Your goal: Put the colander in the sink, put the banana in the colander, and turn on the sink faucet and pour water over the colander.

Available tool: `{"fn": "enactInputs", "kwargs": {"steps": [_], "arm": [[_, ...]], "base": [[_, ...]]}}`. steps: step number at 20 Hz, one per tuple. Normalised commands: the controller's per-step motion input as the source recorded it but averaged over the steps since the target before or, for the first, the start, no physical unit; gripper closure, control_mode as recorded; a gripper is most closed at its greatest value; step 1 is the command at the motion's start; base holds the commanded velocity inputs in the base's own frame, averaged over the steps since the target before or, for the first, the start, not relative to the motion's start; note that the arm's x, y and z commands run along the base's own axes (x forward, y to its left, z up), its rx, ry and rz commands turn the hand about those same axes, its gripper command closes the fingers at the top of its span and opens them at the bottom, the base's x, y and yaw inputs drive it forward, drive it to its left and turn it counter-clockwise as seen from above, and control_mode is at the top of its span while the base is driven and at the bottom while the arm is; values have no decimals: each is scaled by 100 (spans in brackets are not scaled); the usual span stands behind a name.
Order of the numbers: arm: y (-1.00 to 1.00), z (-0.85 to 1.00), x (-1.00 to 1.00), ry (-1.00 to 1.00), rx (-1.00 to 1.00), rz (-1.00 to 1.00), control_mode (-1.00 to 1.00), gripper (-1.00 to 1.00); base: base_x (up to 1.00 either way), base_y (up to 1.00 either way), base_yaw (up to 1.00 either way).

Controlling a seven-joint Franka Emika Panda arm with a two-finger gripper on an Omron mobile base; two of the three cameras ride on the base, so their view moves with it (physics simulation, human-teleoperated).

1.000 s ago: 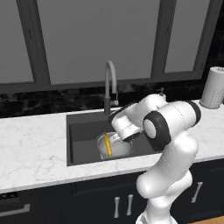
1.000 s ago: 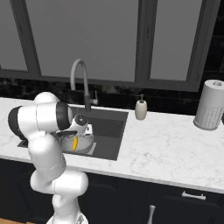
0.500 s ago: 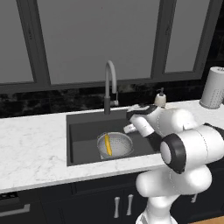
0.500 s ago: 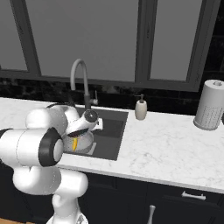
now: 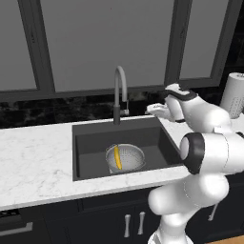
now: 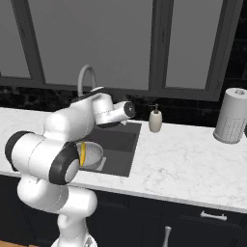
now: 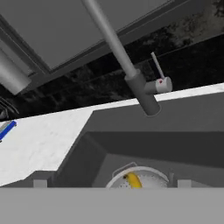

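The silver colander (image 5: pixel 128 157) sits on the floor of the dark sink (image 5: pixel 157 138), with the yellow banana (image 5: pixel 117 157) lying inside it. The gooseneck sink faucet (image 5: pixel 119 90) rises behind the basin; no water shows. My gripper (image 5: pixel 153 110) hovers above the sink's back right corner, to the right of the faucet and apart from it. It is open and holds nothing. The hand view faces the faucet stem (image 7: pixel 141 90) and its small side lever (image 7: pixel 156 65), and the colander (image 7: pixel 148 178) and banana (image 7: pixel 133 180) show low between the widely spread fingertips (image 7: pixel 40 183).
A white soap dispenser (image 6: pixel 155 119) stands on the marble counter (image 6: pixel 183 164) right of the sink. A tall white dotted roll (image 6: pixel 233 116) stands at the far right. Dark window frames and a black backsplash run behind the faucet.
My arm has lifted out of the sink from over the colander and swung up and back to beside the faucet. The banana stays in the colander.
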Motion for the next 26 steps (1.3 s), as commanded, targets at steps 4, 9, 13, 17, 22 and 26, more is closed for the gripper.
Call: {"fn": "enactInputs", "kwargs": {"steps": [4, 9, 13, 17, 22, 26], "arm": [[-1, 21, 44, 5, 37, 0, -100, -100], [2, 0, 33, 3, 32, 0, -100, -100], [21, 0, 23, 0, 26, 0, -100, -100], [42, 0, 3, 0, 16, 0, -100, -100], [38, 0, 15, -9, 1, 0, -100, -100], [4, 0, 35, -10, -8, 0, -100, -100]], "base": [[0, 0, 0], [0, 0, 0], [0, 0, 0], [0, 0, 0], [0, 0, 0], [0, 0, 0]]}}
